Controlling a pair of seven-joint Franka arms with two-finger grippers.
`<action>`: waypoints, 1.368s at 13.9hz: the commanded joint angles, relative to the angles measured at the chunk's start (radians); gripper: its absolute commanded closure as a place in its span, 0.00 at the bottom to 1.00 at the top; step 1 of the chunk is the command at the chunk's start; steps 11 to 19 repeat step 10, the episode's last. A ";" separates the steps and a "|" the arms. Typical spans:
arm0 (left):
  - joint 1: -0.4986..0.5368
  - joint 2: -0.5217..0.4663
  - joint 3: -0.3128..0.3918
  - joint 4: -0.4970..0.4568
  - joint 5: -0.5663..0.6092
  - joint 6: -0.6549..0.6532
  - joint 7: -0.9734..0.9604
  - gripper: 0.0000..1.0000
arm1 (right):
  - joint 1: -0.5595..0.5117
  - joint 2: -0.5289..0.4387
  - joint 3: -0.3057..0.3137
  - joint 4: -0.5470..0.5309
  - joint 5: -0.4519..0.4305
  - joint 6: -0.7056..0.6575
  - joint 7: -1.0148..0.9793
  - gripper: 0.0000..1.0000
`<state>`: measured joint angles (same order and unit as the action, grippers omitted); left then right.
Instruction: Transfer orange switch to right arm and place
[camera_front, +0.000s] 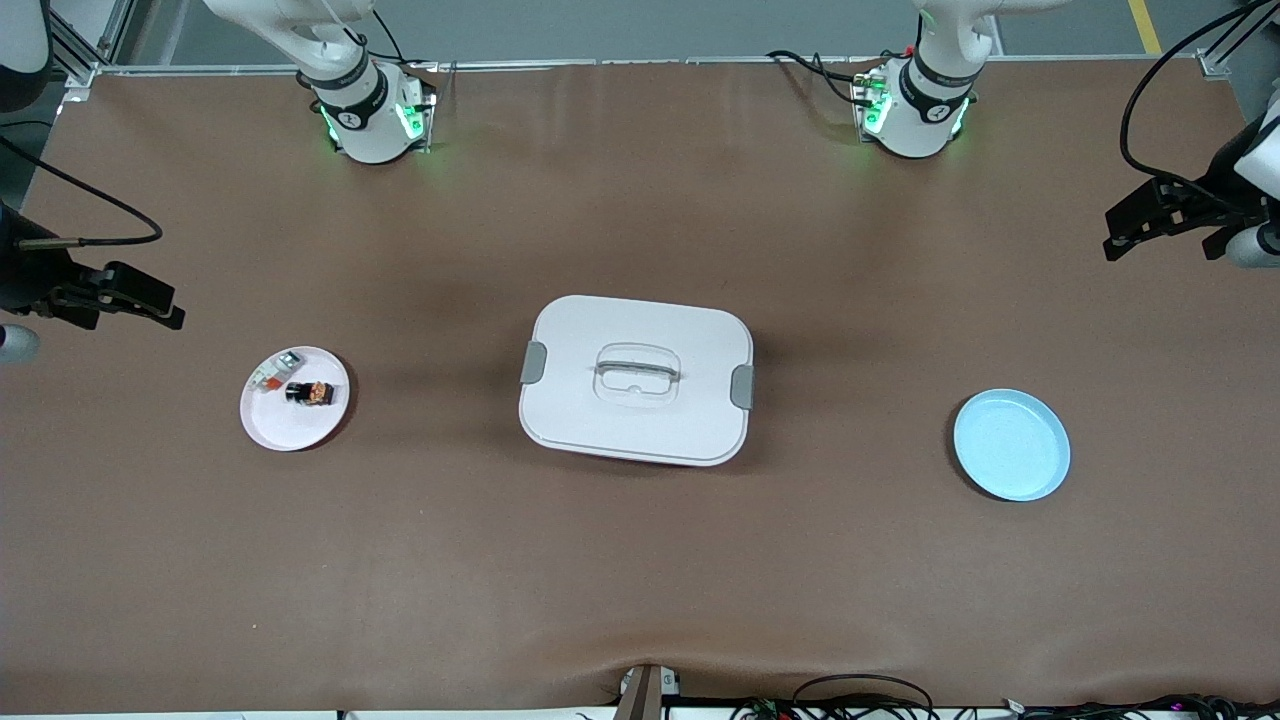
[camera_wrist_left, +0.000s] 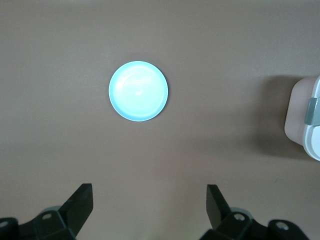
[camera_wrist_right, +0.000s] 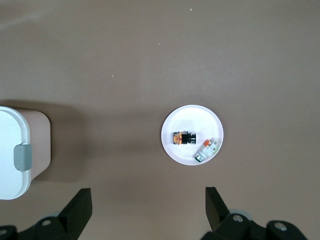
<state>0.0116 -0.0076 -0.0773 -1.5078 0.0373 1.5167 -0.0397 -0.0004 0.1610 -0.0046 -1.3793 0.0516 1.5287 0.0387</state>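
Note:
The orange switch (camera_front: 312, 392) is a tiny black block with orange markings. It lies on a small white plate (camera_front: 290, 432) toward the right arm's end of the table, and shows in the right wrist view (camera_wrist_right: 184, 138). My right gripper (camera_front: 165, 305) hangs open and empty high over the table at that end, well apart from the plate; its jaws (camera_wrist_right: 148, 200) stand wide. My left gripper (camera_front: 1115, 235) hangs open and empty high over the left arm's end (camera_wrist_left: 149, 200).
A white-grey little part with a red-orange piece (camera_front: 275, 372) lies beside the switch on the same plate (camera_wrist_right: 206, 150). A white lidded box (camera_front: 636, 378) stands mid-table. A light blue plate (camera_front: 1011, 444) lies bare toward the left arm's end (camera_wrist_left: 138, 91).

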 joint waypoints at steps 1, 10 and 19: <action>0.002 -0.002 -0.015 0.004 -0.007 0.000 0.009 0.00 | 0.011 0.008 -0.009 0.020 0.019 -0.019 0.003 0.00; -0.013 0.000 -0.027 0.000 -0.017 -0.003 -0.005 0.00 | -0.003 -0.061 -0.008 -0.067 0.017 0.014 0.000 0.00; -0.013 0.000 -0.027 0.000 -0.017 -0.003 -0.005 0.00 | -0.003 -0.061 -0.008 -0.067 0.017 0.014 0.000 0.00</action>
